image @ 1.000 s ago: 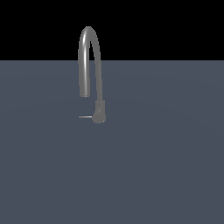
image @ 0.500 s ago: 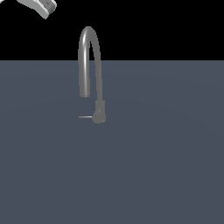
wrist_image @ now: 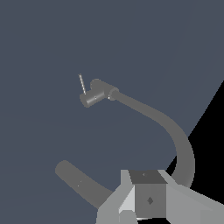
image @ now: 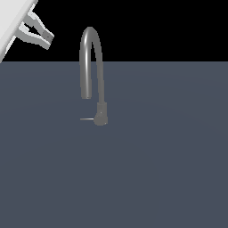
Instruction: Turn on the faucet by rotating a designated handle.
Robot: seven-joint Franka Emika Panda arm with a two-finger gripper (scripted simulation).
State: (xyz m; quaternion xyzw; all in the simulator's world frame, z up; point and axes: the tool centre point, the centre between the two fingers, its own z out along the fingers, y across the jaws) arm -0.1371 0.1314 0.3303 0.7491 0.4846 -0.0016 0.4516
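- The faucet is seen upright on the flat grey surface, its arch bent toward the exterior view's left.
- The handle is shown jutting from the faucet's base toward the exterior view's left.
- The gripper is held high, well apart from the faucet, nothing between its parted fingers.
- No containers are seen.
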